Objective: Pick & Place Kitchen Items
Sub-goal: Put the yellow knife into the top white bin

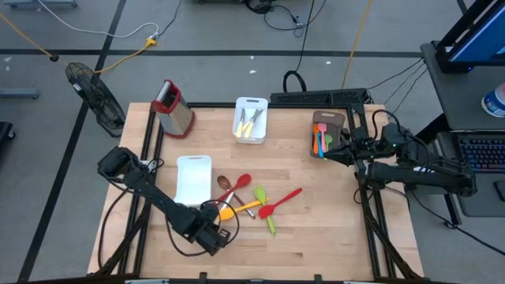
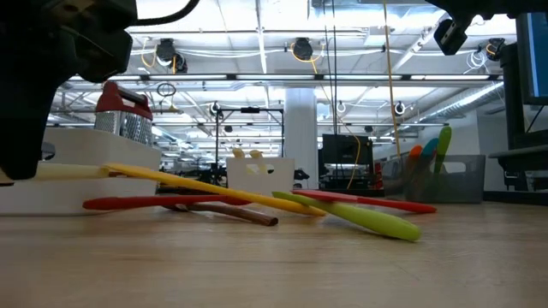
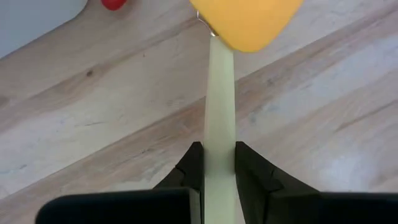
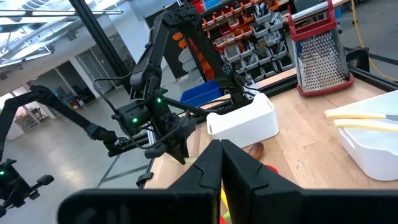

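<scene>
High view: the left gripper (image 1: 223, 223), low at the table's near edge, clenched the pale handle of a metal utensil (image 1: 237, 210), whose far end lay w/ the other utensils mid-table. In the left wrist view the fingers (image 3: 189, 167) pinched that handle from both sides, a yellow spatula's head (image 3: 245, 22) resting on the wood just ahead. Around it lay a red spoon (image 1: 239, 184), a brown spoon (image 1: 224, 182), a green spatula (image 1: 266, 208) and a red spatula (image 1: 282, 201), all beside the empty white tray (image 1: 194, 178). A second white tray (image 1: 252, 120) at the back held pale-handled items; a brown tray (image 1: 325, 130) at right held orange, blue & green ones. The steel grater (image 1: 172, 106) stood at the back left. The right gripper (image 1: 329, 155) hung above the table near the brown tray, jaws clamped together on nothing.
</scene>
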Robot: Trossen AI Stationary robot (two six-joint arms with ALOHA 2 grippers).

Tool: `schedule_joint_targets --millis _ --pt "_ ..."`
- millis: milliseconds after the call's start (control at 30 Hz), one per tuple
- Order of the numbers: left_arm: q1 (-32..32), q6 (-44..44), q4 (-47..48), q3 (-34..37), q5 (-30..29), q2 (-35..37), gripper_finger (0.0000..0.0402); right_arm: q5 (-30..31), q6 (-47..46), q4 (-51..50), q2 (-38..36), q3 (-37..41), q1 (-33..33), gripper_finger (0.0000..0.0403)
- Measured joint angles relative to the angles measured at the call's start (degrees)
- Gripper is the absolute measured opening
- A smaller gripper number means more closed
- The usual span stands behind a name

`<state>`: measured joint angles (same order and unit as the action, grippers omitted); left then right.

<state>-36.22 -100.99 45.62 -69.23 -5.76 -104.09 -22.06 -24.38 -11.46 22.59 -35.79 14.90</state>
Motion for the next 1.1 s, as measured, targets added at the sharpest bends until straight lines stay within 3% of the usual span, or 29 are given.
schedule_joint_targets --millis 333,1100 --pt "-0.3 -0.9 5.0 0.0 1.3 0.0 0.0047 0.0 0.0 0.0 0.0 0.0 0.0 0.0" --pt "-0.7 -1.6 4.5 -0.1 1.2 0.0 0.0047 1.5 -0.4 0.0 0.0 0.0 0.0 0.0"
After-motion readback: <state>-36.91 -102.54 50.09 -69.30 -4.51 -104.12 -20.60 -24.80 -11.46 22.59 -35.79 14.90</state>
